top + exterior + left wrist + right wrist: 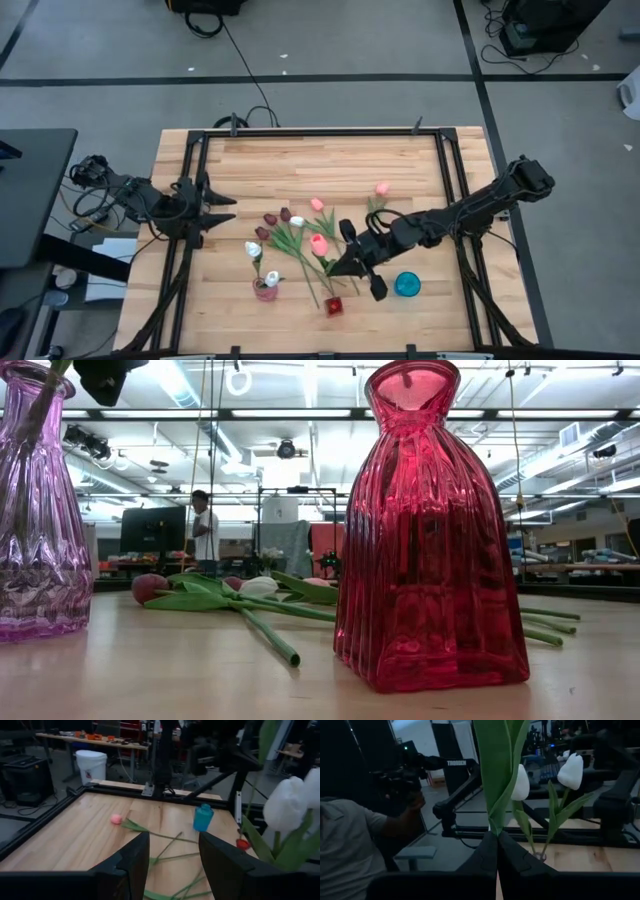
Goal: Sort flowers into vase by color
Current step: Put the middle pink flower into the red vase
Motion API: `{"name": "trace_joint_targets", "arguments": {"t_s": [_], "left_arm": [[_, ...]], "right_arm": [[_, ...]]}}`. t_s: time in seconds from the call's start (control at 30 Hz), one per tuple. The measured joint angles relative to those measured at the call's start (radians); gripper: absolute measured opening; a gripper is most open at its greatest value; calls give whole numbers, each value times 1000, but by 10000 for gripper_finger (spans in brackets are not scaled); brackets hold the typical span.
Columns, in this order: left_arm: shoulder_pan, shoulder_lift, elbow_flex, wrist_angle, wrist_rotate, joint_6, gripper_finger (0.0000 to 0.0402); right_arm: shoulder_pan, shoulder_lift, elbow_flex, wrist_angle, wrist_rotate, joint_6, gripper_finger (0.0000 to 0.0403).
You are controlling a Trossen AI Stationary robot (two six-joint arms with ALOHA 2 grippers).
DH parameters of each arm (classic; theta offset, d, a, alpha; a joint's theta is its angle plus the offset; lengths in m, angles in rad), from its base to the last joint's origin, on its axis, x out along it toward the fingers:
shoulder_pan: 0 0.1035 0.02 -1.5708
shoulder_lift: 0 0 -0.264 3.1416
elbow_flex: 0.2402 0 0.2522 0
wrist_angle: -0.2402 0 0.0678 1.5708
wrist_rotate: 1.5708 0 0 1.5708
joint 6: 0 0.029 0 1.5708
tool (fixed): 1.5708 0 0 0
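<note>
Our right end effector [496, 840] is pinched tight on a green tulip stem [501, 775], just beside the red vase [334, 305]. We'd keep it upright and drop it heads-matching. Left end effector [172, 852] waits part open and empty.

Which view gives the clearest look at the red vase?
The low view: the red vase fills the frame, ribbed glass standing upright and apparently holding no flowers. The high view shows it only as a small red spot at the table's near edge. The left wrist view catches a red sliver; the right wrist view misses it.
</note>
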Motion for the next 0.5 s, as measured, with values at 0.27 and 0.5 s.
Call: {"name": "trace_joint_targets", "arguments": {"t_s": [0.27, 0.5], "left_arm": [[0, 0, 0, 8, -54, -11, 177], [0, -3, 6, 13, -60, -18, 177]], "right_arm": [[12, 63, 0, 59, -1, 3, 9], [11, 80, 0, -27, 0, 2, 22]]}}
